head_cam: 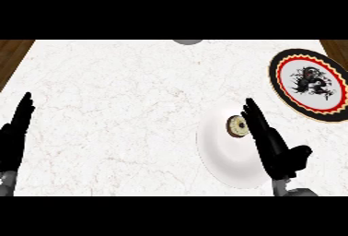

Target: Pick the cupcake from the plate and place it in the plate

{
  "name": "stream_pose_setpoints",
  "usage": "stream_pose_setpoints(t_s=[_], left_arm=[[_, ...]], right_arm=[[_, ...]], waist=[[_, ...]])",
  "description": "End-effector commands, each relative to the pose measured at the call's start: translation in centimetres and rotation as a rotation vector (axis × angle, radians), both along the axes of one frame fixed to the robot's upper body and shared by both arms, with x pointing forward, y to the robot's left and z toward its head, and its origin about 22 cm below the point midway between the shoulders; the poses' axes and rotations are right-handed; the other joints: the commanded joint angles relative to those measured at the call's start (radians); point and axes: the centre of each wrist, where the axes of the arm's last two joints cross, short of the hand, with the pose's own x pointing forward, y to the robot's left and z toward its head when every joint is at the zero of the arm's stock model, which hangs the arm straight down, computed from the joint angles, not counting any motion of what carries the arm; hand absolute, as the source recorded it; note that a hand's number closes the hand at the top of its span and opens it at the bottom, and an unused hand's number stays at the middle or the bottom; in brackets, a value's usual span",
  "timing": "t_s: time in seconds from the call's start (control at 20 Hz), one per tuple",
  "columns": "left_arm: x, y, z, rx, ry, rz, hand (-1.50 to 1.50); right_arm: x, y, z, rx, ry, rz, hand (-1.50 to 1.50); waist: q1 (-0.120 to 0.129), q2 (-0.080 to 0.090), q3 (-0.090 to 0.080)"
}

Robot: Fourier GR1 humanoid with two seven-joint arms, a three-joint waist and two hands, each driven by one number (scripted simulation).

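Observation:
A small cupcake (238, 127) with a pale top and dark rim sits on the plain white plate (221, 156) at the centre right of the marble counter. My right hand (275, 146) hovers over that plate's right side, fingers straight and pointing away from me, fingertips just right of the cupcake, thumb spread out to the right. It holds nothing. A second plate (309, 85), black-rimmed with a red and cream band and a dark dragon figure, lies at the far right. My left hand (14, 138) rests open at the left edge.
A grey round object (186, 41) peeks in at the counter's far edge, top centre. Brown wood shows past the counter's corners at top left (12, 50) and top right. White marble spreads between the two hands.

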Motion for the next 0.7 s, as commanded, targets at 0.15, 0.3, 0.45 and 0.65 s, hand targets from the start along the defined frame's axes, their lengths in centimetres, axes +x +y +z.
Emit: stream_pose_setpoints(t_s=[0.15,0.3,0.45,0.65], left_arm=[[2.8,-6.2,3.5,-0.041,-0.174,-0.376,0.00],[3.3,-9.2,4.8,-0.091,-0.217,-0.532,0.00],[3.4,-11.5,5.1,-0.140,-0.212,-0.660,0.00],[4.0,-12.8,5.6,-0.154,-0.194,-0.709,0.00]], right_arm=[[2.5,0.7,-2.8,-0.148,0.467,0.393,-1.50],[4.0,0.0,0.0,-0.539,0.378,0.630,-1.50],[5.9,-0.2,2.1,-0.749,0.382,0.837,-1.50],[9.1,0.9,6.9,-1.030,0.244,1.029,-1.50]], waist=[[0.065,0.037,-0.003],[0.123,0.035,-0.015],[0.133,0.037,-0.007],[0.116,0.023,-0.001]])
